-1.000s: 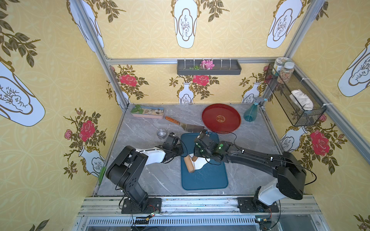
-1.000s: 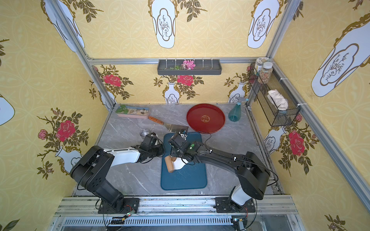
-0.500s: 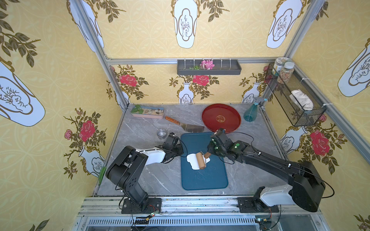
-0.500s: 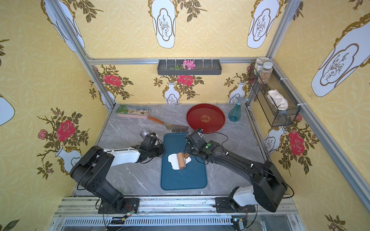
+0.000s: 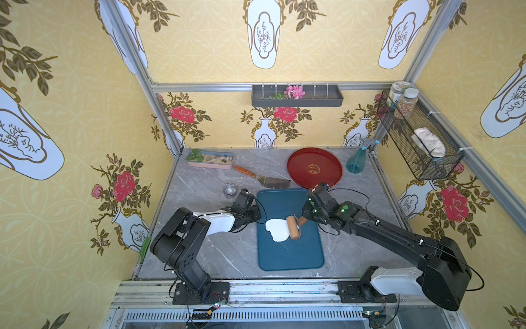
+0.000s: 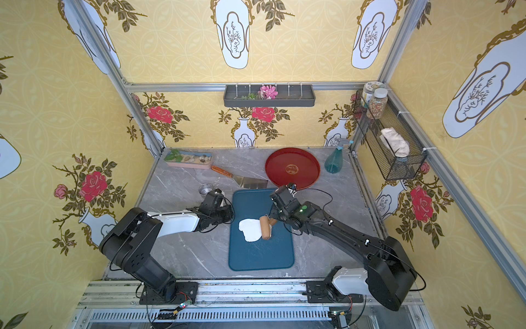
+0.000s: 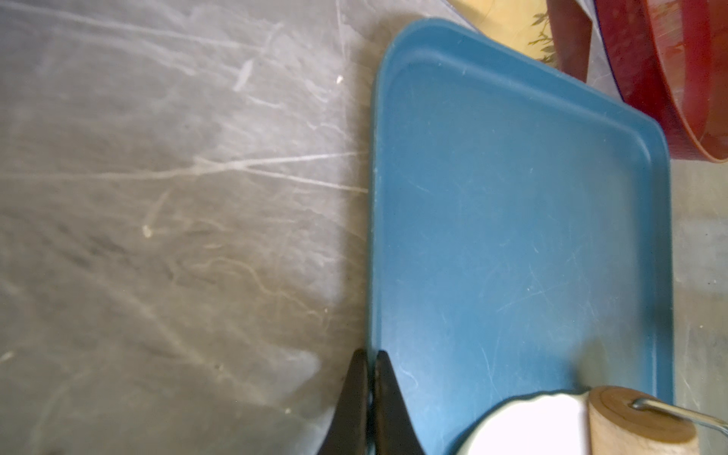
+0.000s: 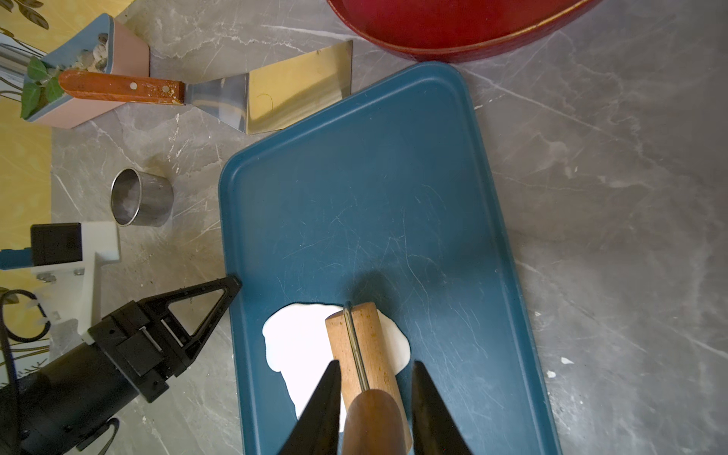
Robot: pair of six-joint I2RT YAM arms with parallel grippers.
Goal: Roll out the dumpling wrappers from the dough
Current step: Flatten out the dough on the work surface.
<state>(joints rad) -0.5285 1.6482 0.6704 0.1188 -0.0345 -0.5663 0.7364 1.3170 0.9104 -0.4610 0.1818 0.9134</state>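
starting at the near end of the table in both top views, you see a blue board point(image 5: 284, 256) lying lengthwise, its near half bare. about midway along it, closer to its left edge, lies the dough point(image 5: 277, 229). it is a thin white sheet with a lobed, uneven outline, and no round dumpling wrappers are cut from it yet. a wooden roller point(image 5: 293, 228) sits on the sheet's right edge. the right gripper point(image 8: 376, 364) has its fingers clamped on the roller's dark handle, one on each side. the left gripper point(image 7: 370, 354) has its fingers pressed together, tips at the board's left edge, seemingly steadying it.

treat the dough as soft, light and probably tacky. it looks thin enough to stretch or tear if you pinch an edge, and it may cling to the roller or the board. work it through the stiff roller, gripping only the handle, and lift it from underneath rather than by a corner.

farther off, left of the board, stands a small steel ring cup point(image 5: 229, 189). beyond it lies a wood-handled scraper point(image 5: 264, 179), its blade just beside the board's far edge. farthest is a round red tray point(image 5: 299, 171).
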